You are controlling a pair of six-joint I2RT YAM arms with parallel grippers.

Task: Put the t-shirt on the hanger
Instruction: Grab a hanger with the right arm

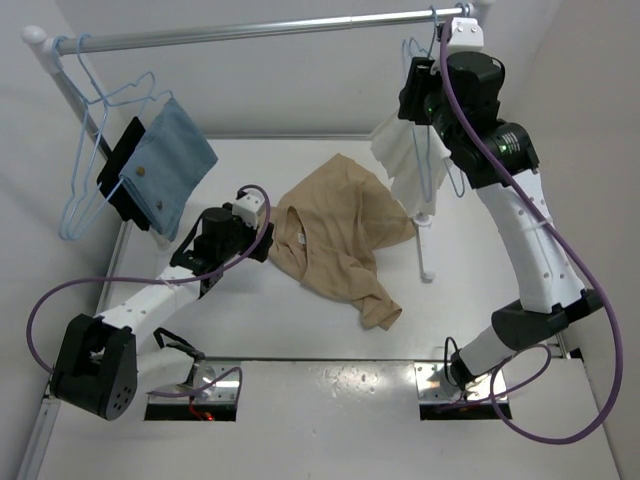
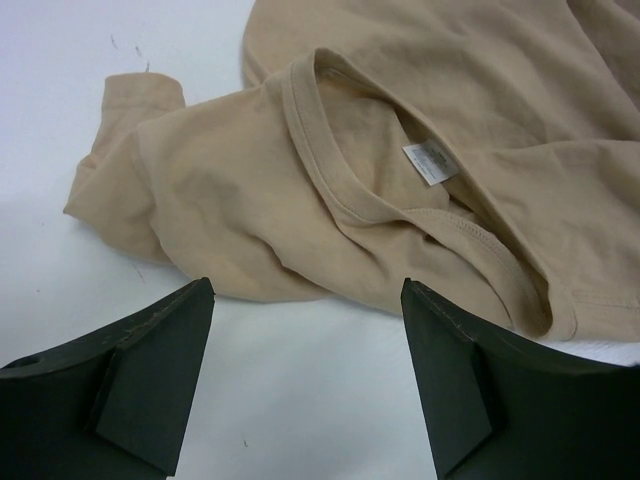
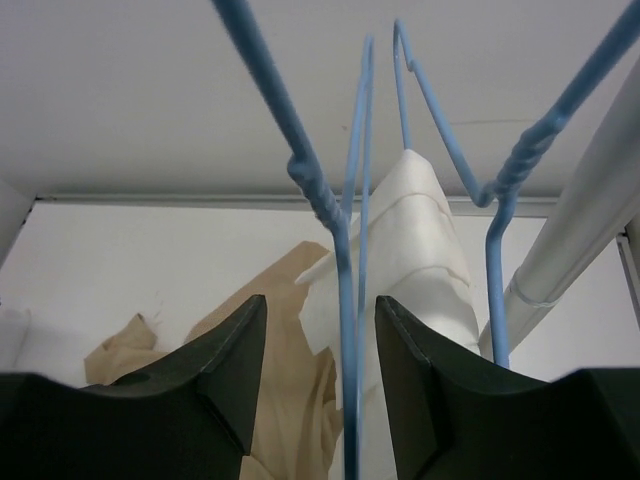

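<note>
**Squarely on the wire first**

Right claw [image 3: 321, 305] straddles the hanger [image 3: 347, 350] up at the rail [image 1: 250, 32], fingers apart, not yet pinching (close level, wire centred). T-shirt [image 1: 335, 235] lies crumpled on the counter [image 1: 300, 330]; left claw [image 2: 307, 290] hovers spread just beside it.

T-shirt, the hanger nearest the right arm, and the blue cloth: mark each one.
t-shirt [image 1: 335, 235]: top external view, middle of its crumpled body.
hanger [image 3: 347, 330]: right wrist view, upright wire below the twisted neck.
blue cloth [image 1: 170, 160]: top external view, middle of the panel.
</note>
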